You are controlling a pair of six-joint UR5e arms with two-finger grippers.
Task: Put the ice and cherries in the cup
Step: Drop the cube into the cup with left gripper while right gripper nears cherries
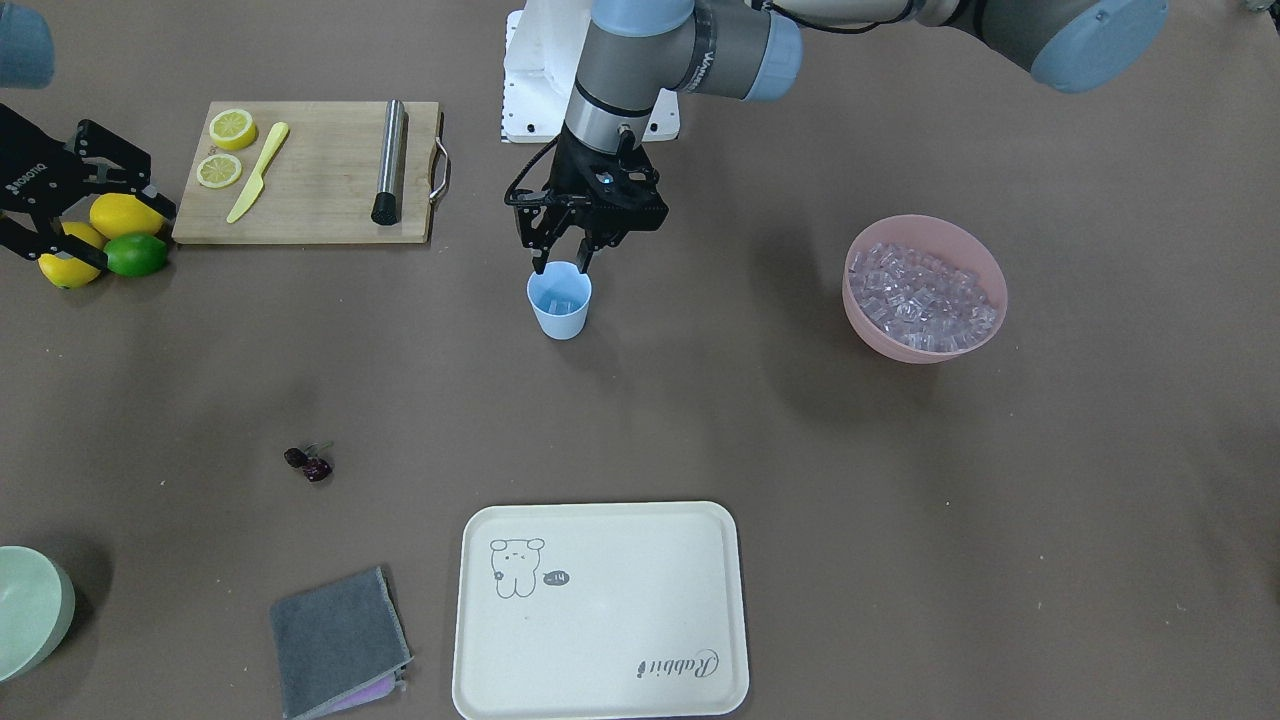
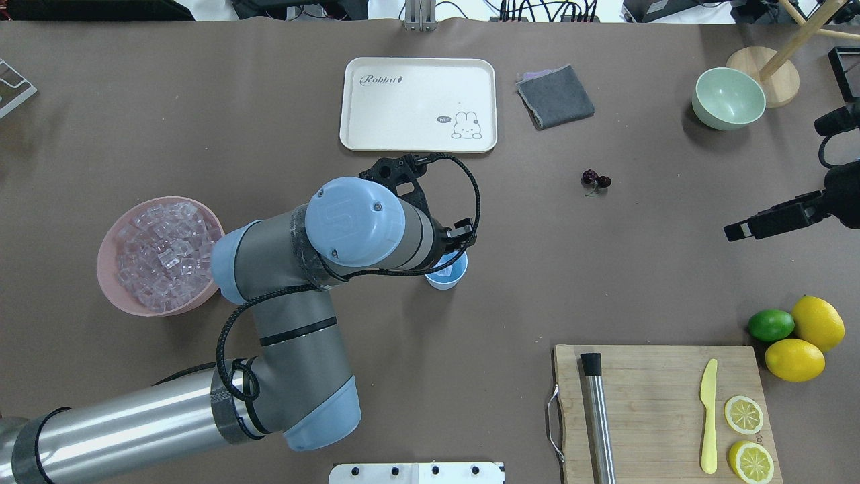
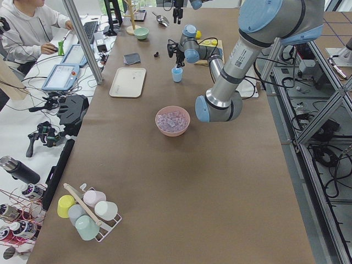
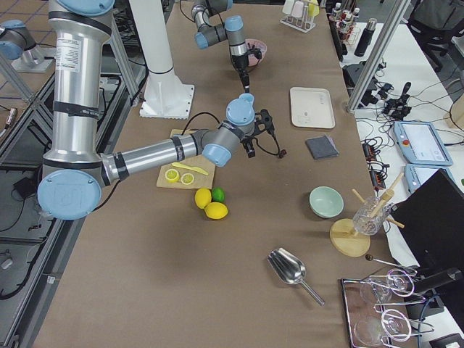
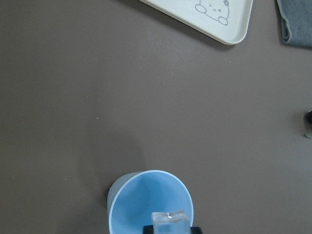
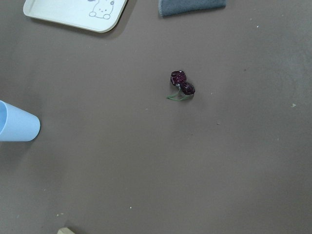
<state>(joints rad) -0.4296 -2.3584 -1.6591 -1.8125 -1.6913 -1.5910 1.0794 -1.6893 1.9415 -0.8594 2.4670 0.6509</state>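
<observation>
The pale blue cup (image 1: 560, 312) stands mid-table; it also shows in the overhead view (image 2: 451, 276) and the left wrist view (image 5: 141, 204). My left gripper (image 1: 561, 263) hangs just above its rim, letting go of one clear ice cube (image 5: 168, 220). More ice (image 1: 925, 295) fills the pink bowl (image 1: 880, 340). The cherries (image 1: 308, 463) lie on the bare table, apart from the cup, and show in the right wrist view (image 6: 182, 86). My right gripper (image 1: 132, 236) is open and empty, up in the air above the lemons.
A wooden cutting board (image 1: 310, 190) holds lemon pieces (image 1: 231, 128), a yellow knife (image 1: 256, 172) and a steel rod (image 1: 390, 160). Two lemons and a lime (image 1: 136, 255) lie beside it. A cream tray (image 1: 600, 620), a grey cloth (image 1: 335, 640) and a green bowl (image 1: 25, 610) line the far edge.
</observation>
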